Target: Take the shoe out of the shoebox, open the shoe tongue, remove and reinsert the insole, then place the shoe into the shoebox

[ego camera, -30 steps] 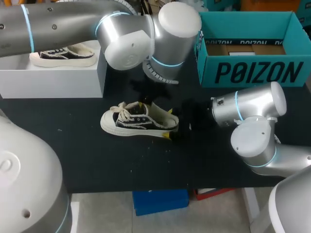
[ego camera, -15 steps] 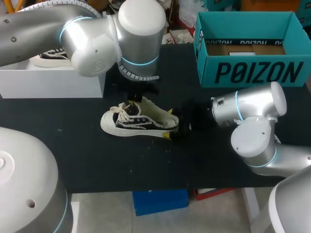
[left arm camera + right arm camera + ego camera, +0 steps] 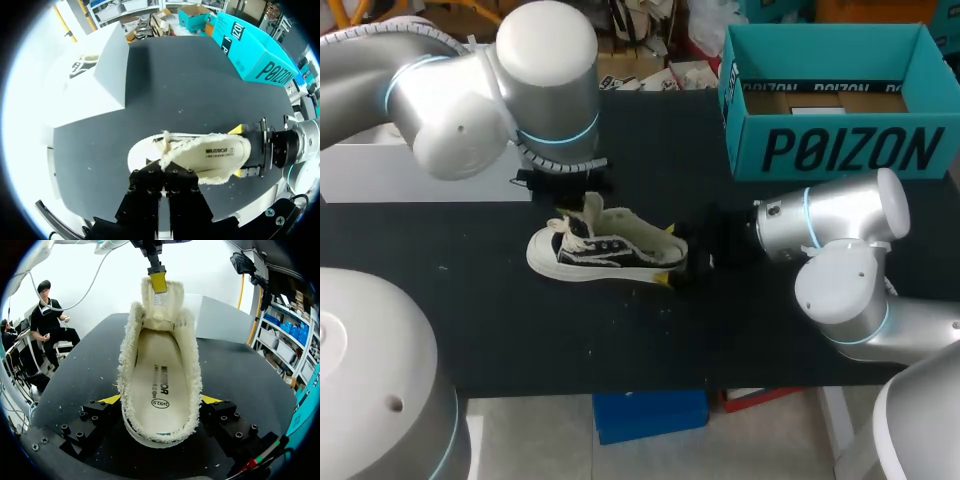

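Observation:
A black-and-cream sneaker (image 3: 605, 252) lies on the black table (image 3: 520, 330), toe to the left. My left gripper (image 3: 588, 200) is shut on its tongue (image 3: 592, 212) and holds it upright above the laces. The right wrist view shows that gripper's yellow tip (image 3: 158, 281) pinching the tongue (image 3: 161, 302) ahead of the opened shoe. My right gripper (image 3: 667, 257) is closed around the heel, one yellow-tipped finger on each side (image 3: 111, 399). The cream insole (image 3: 159, 382) lies flat inside. In the left wrist view the tongue (image 3: 164, 146) rises from the left gripper (image 3: 166, 170).
The open teal shoebox (image 3: 840, 150) stands at the back right. A white box (image 3: 430, 185) sits at the back left; another sneaker (image 3: 82, 65) rests in it.
My left arm has swung to the left and drawn the tongue up from the shoe's opening until it stands upright. The right arm and the shoe have stayed in place.

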`<state>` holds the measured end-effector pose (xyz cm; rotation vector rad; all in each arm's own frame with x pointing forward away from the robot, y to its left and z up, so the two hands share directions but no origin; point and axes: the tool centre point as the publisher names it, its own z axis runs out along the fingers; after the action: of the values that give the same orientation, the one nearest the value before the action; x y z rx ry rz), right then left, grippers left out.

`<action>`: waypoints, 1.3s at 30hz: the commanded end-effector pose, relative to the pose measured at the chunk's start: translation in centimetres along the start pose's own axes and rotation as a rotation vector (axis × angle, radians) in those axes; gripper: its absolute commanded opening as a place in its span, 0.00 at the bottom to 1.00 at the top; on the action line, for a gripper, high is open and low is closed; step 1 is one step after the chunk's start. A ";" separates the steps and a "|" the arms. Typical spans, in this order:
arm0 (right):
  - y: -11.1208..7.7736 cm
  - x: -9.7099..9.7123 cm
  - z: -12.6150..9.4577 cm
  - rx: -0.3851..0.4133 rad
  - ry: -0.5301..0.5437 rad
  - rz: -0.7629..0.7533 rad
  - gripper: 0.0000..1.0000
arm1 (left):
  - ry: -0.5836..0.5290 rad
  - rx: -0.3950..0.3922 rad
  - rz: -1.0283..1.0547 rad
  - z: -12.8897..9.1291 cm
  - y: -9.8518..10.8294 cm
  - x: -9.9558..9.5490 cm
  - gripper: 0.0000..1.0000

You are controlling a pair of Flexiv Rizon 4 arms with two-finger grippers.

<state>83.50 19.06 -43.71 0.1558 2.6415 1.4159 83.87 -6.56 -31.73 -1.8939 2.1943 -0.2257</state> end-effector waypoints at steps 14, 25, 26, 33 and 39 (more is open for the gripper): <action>-0.4 0.1 0.2 0.001 -0.002 0.001 0.00 | 0.049 0.018 -0.037 0.2 0.6 -2.4 0.00; -0.4 0.1 0.2 0.001 -0.002 0.001 0.00 | 0.041 0.017 -0.054 0.3 0.8 -3.4 0.00; -0.4 0.1 0.2 0.001 -0.002 0.001 0.00 | 0.040 0.015 -0.054 0.4 0.8 -3.5 0.00; -0.4 0.1 0.2 0.001 -0.002 0.001 0.00 | 0.036 -0.002 -0.049 1.5 1.4 -3.9 0.00; -0.4 0.1 0.2 0.001 -0.002 0.001 0.00 | 0.025 -0.005 -0.051 2.2 1.6 -4.2 0.00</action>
<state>83.46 19.31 -43.71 0.1537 2.6404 1.4178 83.51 -2.63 -33.65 -1.9620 2.1658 -0.2490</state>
